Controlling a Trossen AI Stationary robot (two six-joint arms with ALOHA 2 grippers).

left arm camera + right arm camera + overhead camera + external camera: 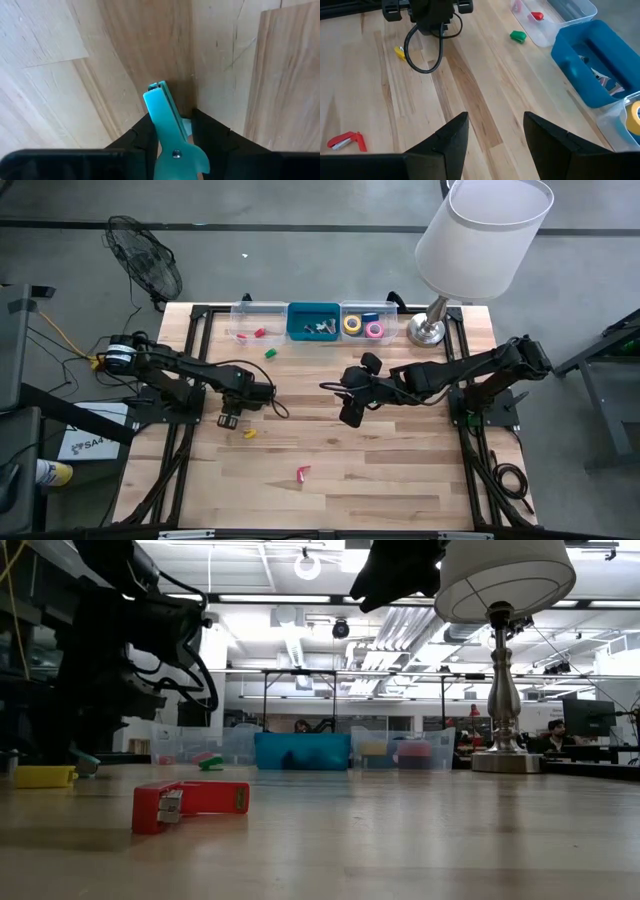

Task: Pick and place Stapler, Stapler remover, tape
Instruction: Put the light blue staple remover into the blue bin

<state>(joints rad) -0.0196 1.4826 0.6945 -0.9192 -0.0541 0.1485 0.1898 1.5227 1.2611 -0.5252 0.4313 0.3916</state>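
Left end effector (232,418) is sitting low over the worktop (400,470) toward its left edge, fingers closing around a teal stapler remover (167,130); the wrist view is showing the teal piece between the fingers, just above the wood.

A small yellow stapler (249,434) is lying just beside that end effector. A red stapler (302,473) is lying nearer the front edge, a green stapler (269,353) near the rear edge.

Along the rear edge: a clear bin (245,311) holding a red piece, a blue bin (313,308) holding metal-looking items, a clear bin (387,313) holding yellow and pink tape (353,324).

Right end effector (350,414) is hovering mid-worktop, fingers partly open, holding nothing.

Judgement: tape is looking sorted; three staplers and the remover are remaining.
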